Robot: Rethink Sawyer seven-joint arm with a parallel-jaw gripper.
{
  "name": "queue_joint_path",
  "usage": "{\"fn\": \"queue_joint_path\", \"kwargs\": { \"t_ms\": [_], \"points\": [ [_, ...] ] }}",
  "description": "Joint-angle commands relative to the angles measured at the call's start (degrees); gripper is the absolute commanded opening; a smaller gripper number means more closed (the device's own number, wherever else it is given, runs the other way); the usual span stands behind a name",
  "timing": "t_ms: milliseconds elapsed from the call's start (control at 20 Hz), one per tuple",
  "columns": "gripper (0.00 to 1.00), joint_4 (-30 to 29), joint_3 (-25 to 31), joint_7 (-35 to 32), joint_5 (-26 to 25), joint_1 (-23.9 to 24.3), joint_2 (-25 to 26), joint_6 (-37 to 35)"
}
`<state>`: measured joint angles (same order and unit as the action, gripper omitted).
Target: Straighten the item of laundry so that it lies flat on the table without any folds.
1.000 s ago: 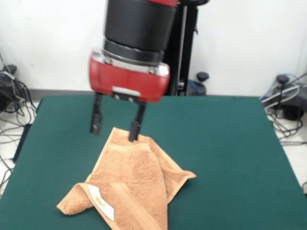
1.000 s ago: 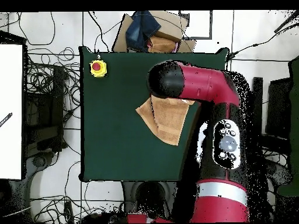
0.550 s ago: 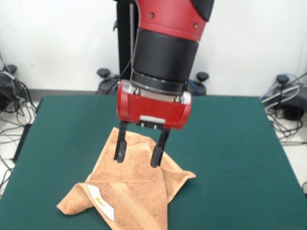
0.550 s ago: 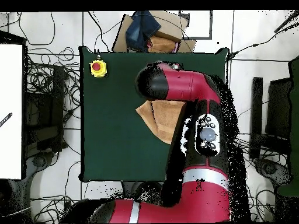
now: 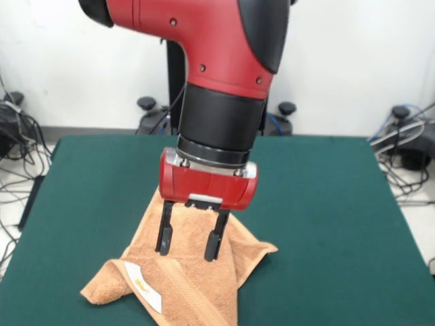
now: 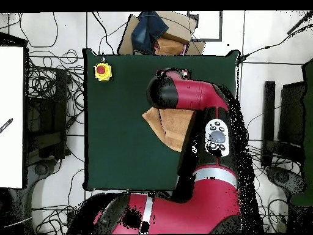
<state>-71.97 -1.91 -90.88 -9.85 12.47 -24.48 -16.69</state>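
On the near-left part of the dark green felt tabletop (image 5: 326,204) lies the crumpled tan-orange terry hand towel (image 5: 183,278), and going left to right across it in the front view one meets first a rolled-over corner at the near left, then the small white rectangular label (image 5: 144,287) beside the woven border band that runs toward the near edge, then a raised ridge through the middle, and last a folded flap whose point reaches right. Above the towel's far half hangs the red and black gripper (image 5: 189,246), its two dark fingers spread apart with nothing between them, their tips just over the cloth or barely touching it; which, the front view does not settle. In the overhead view the arm hides the gripper, and only the towel's uncovered part (image 6: 174,125) shows beside it. The step in hand looks like a descent to pinch a layer. To do it well, the fingers should straddle the raised ridge rather than flat cloth, close on the top layer only, and then draw it away from the bunched near-left corner, low over the tabletop, so the fold opens instead of dragging the whole towel along.
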Motion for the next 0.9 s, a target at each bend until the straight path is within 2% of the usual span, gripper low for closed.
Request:
{"fn": "queue_joint_path", "kwargs": {
  "t_ms": [50,400,900],
  "points": [
    [1.0,-5.63,-3.28,-16.63,2.67,-2.24,3.75,2.47],
    [1.0,-4.94,-6.46,-18.78,6.06,-5.64,5.7,3.67],
    [1.0,-4.48,-10.46,-20.15,13.09,-11.06,6.43,1.42]
  ]
}}
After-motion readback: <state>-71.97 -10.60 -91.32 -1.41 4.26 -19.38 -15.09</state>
